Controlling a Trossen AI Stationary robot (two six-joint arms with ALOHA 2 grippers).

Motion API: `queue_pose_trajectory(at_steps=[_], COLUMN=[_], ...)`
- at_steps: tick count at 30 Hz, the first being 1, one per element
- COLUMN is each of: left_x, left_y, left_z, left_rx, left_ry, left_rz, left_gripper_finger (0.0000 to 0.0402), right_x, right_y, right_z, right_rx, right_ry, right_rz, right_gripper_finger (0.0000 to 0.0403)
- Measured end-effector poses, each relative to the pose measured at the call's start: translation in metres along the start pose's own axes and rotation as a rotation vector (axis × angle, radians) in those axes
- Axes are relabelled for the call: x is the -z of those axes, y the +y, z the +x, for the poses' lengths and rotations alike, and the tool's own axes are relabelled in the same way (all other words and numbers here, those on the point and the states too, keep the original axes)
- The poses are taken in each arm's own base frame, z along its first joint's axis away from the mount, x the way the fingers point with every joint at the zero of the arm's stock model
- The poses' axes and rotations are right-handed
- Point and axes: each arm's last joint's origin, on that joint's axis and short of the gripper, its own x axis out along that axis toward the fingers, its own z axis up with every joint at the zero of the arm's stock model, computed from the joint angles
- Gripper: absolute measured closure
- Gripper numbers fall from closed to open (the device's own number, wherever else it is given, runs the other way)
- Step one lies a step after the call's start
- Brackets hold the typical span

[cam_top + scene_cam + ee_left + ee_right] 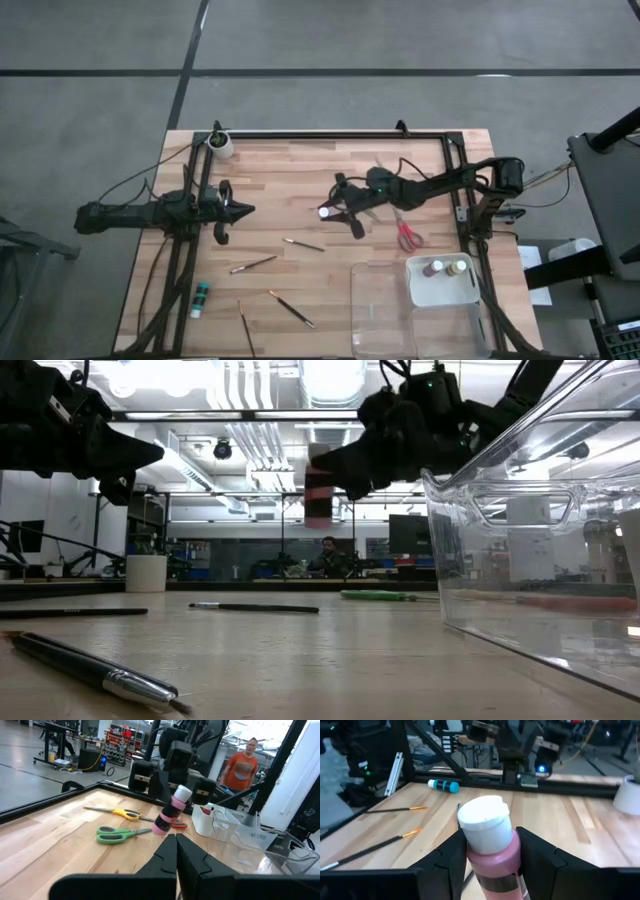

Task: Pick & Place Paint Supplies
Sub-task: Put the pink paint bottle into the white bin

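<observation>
Right now the right gripper (489, 857) is carrying a pink paint bottle (490, 847) up in the air.

Its two fingers are squeezing the bottle's sides just under the pale cap, about a third open because the bottle is filling the gap, so the bottle is not slipping while it is hanging above the middle of the wooden table (290, 200). It is probably heading for the clear tray (415, 310) at the near right corner, where two bottles (447, 268) are already sitting in a white tub. Thin brushes (252, 265) and a teal bottle (200, 298) are waiting nearer the left side, likely still to be picked. Red scissors (407, 236) are lying under the right arm. The left gripper (240, 210) is waiting at the left, pinched shut and holding nothing. Farther back a white cup (219, 144) is standing in the corner.
</observation>
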Motion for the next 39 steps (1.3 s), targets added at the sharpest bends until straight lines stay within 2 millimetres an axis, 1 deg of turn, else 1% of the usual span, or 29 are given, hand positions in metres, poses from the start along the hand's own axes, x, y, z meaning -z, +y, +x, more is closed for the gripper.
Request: queue_pose_trajectory(at_steps=[6,11,20,24,29,31,33,36,39], left_x=[0.0,0.0,0.0,0.0,0.0,0.0,0.0,0.0,0.0], left_y=[0.0,0.0,0.0,0.0,0.0,0.0,0.0,0.0,0.0], left_z=[0.0,0.0,0.0,0.0,0.0,0.0,0.0,0.0,0.0], left_rx=[0.0,0.0,0.0,-0.001,0.0,0.0,0.0,0.0,0.0], left_ry=[0.0,0.0,0.0,0.001,0.0,0.0,0.0,0.0,0.0], left_rz=[0.0,0.0,0.0,0.0,0.0,0.0,0.0,0.0,0.0], left_gripper_finger=[0.0401,0.0401,0.0401,0.0401,0.0401,0.0401,0.0401,0.0401,0.0401], right_x=[0.008,0.008,0.011,0.008,-0.007,-0.009,-0.003,0.012,0.021], right_y=[0.001,0.002,0.003,0.005,0.007,0.005,0.002,-0.003,-0.006], right_z=[-0.004,-0.006,-0.008,-0.007,-0.005,-0.002,0.002,0.009,0.014], right_rx=[0.011,0.012,0.01,0.003,0.003,0.015,0.025,0.026,0.016], right_ry=[0.013,-0.02,-0.011,-0.041,-0.162,-0.173,-0.157,-0.142,-0.21], right_rz=[0.027,0.053,0.105,0.11,0.096,0.123,0.156,0.19,0.198], right_gripper_finger=[0.0258,0.0258,0.0258,0.0258,0.0258,0.0258,0.0258,0.0258,0.0258])
